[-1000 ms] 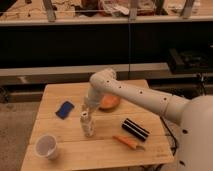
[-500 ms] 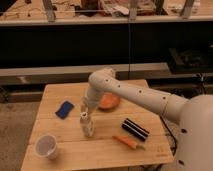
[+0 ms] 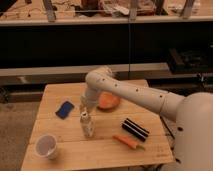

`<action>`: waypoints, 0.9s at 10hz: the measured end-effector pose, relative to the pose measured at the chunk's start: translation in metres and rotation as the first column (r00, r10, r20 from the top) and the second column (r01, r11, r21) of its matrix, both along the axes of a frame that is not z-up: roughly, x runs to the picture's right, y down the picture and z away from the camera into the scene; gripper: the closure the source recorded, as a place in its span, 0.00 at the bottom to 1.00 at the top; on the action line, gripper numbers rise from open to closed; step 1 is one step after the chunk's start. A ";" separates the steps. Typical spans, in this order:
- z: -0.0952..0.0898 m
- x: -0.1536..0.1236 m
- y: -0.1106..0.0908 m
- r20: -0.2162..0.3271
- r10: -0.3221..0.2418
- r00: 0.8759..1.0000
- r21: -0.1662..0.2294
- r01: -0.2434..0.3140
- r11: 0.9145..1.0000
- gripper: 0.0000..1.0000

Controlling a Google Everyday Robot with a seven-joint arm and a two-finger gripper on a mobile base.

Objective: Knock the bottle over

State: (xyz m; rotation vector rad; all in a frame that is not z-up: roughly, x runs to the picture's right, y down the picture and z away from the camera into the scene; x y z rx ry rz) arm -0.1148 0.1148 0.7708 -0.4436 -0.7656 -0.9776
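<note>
The bottle [image 3: 87,125] stands upright near the middle of the wooden table [image 3: 60,95]. The gripper [image 3: 84,108] hangs right above its cap; whether it is spread or pressed together cannot be told. A white cup [image 3: 46,146] sits at the front left, and a blue sponge [image 3: 64,109] lies to the left of the bottle and a little behind it.

Gripper [image 3: 85,111] blurring into the top of the bottle [image 3: 88,125], contact unclear, robot body [image 3: 195,132] cut off at right and bottom edges
</note>
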 end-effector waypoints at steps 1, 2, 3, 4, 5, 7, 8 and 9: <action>-0.004 -0.002 -0.002 0.002 -0.001 1.000 0.008 0.001 1.000 0.87; -0.008 -0.002 -0.004 0.003 0.000 1.000 0.015 0.000 1.000 0.96; -0.012 -0.004 -0.005 0.008 0.001 1.000 0.022 -0.001 1.000 1.00; -0.017 -0.004 -0.007 0.018 0.006 1.000 0.030 -0.006 1.000 1.00; -0.023 -0.002 -0.010 0.036 0.008 0.999 0.041 -0.009 0.999 1.00; -0.027 0.002 -0.014 0.057 0.009 0.998 0.052 -0.012 0.999 1.00; -0.024 0.007 -0.016 0.059 0.006 0.998 0.053 -0.010 0.999 1.00; -0.020 0.015 -0.018 0.055 0.009 0.998 0.055 -0.012 0.998 1.00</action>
